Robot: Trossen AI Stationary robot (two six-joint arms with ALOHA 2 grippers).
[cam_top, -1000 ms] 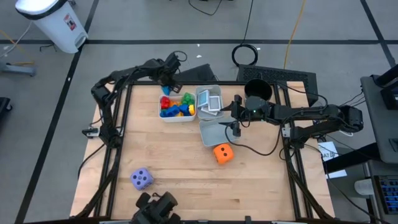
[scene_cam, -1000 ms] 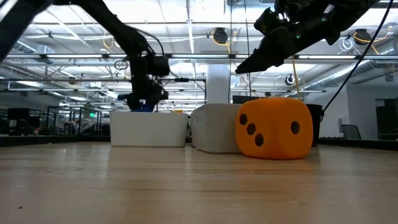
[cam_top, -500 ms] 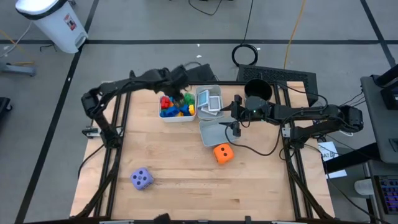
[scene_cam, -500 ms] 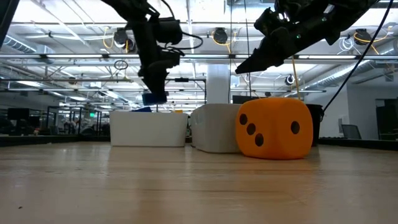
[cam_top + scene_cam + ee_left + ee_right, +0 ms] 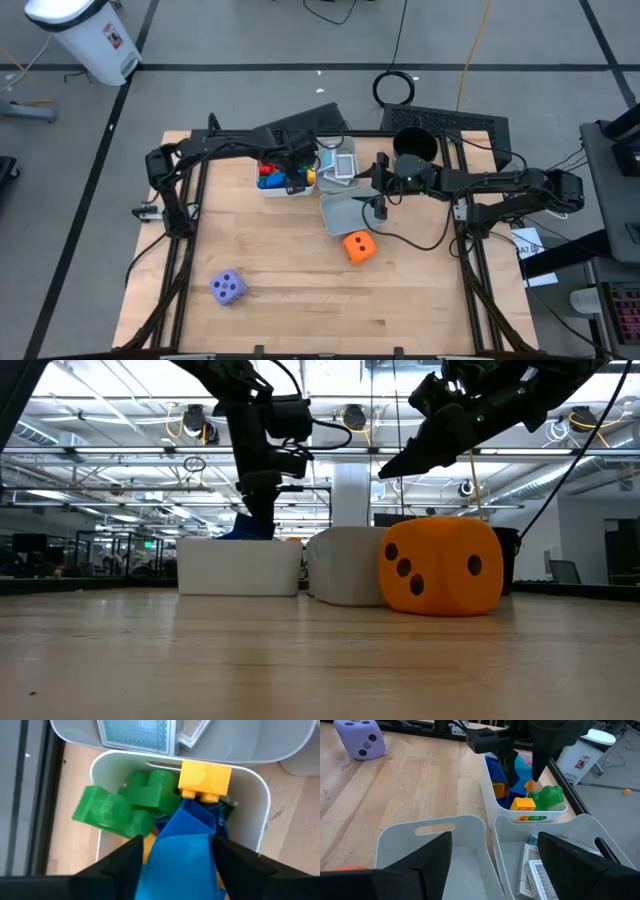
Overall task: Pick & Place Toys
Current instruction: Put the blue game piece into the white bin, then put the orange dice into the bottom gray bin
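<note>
Standing at the near edge, I see the purple die [image 5: 227, 288] and, further in, the orange die [image 5: 358, 246] both loose on the wood, not yet binned. Beyond them the right gripper [image 5: 375, 185] hangs spread wide and empty over the grey bin [image 5: 336, 215]. Just past that, the left gripper [image 5: 292, 176] sits low over the white bin [image 5: 100, 765] with a blue block [image 5: 182, 855] in its claw. Whether the claw grips the block or has let go, I cannot tell. The bin is heaped, so I reckon a dropped block could bounce off the pile and over the rim. The two arms are close and could clip each other.
</note>
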